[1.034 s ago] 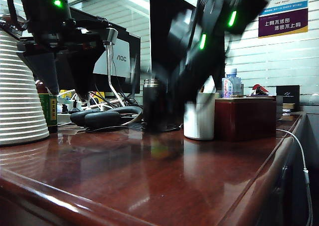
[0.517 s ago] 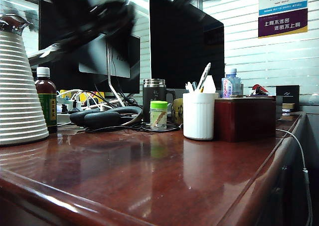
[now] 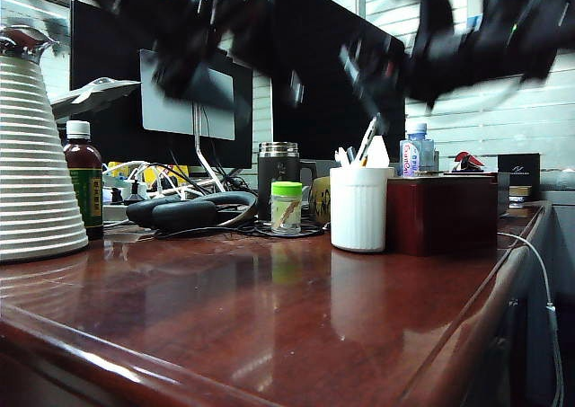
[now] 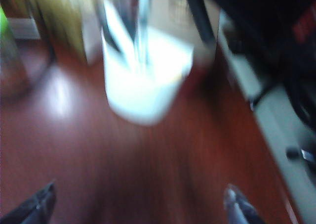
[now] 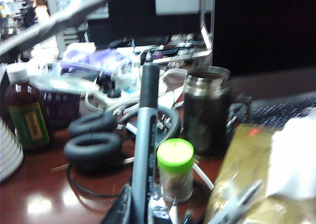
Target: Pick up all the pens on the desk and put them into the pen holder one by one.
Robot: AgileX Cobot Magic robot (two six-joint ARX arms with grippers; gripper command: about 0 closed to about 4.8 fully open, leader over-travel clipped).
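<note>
The left hand (image 4: 138,204), blurred at upper left of the exterior view, has its fingers spread wide apart, empty. The right hand (image 5: 143,211), upper right, is clamped on a dark pen (image 5: 144,150). The white pen holder (image 3: 359,207) stands at mid-table (image 3: 269,317), pens inside.

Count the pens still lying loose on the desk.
0 visible on the desk; one pen sits in the shut right gripper, raised high; the pen holder holds others. Left gripper, open, faces it. Clutter may hide some.
</note>
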